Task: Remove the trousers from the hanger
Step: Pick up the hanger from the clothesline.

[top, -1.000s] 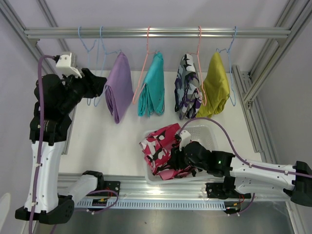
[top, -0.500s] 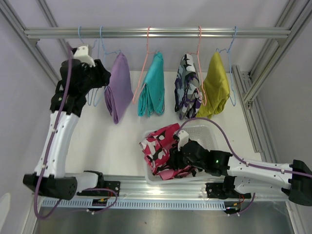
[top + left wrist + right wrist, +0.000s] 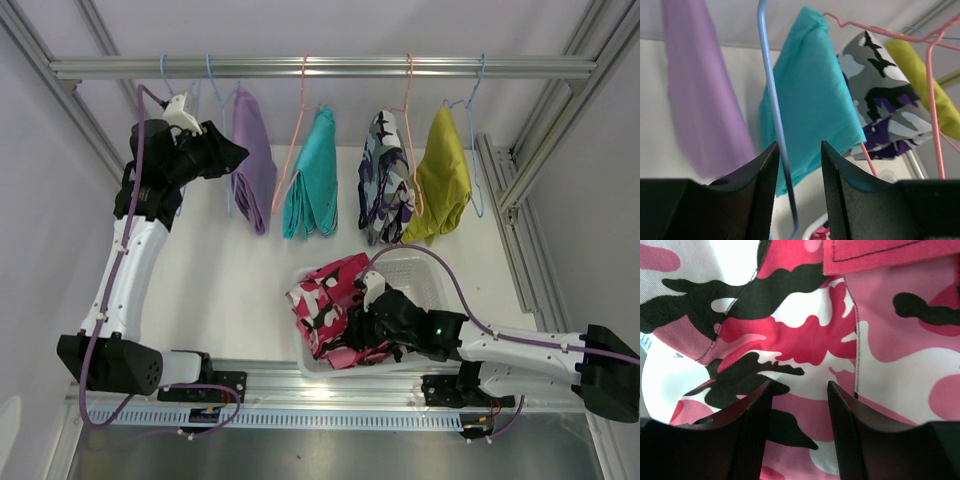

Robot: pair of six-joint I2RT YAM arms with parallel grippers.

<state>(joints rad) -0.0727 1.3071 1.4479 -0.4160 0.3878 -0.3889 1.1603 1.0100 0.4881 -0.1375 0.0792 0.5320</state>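
Four trousers hang on hangers from the rail: lilac, teal, purple-grey camouflage and mustard. The pink camouflage trousers lie half in the white basket. My left gripper is open, right beside the lilac trousers. In the left wrist view the gripper has the blue hanger wire between its open jaws, with the lilac cloth on the left and the teal cloth behind. My right gripper is open over the pink camouflage cloth.
An empty blue hanger hangs at the left end of the rail. Pink hangers carry the teal and purple camouflage trousers. Slanted aluminium frame bars flank the table on both sides. The white tabletop lies below.
My left arm has swung up and to the right, up to the lilac trousers' blue hanger. The lilac trousers have shifted a little to the right. The right arm has barely moved.
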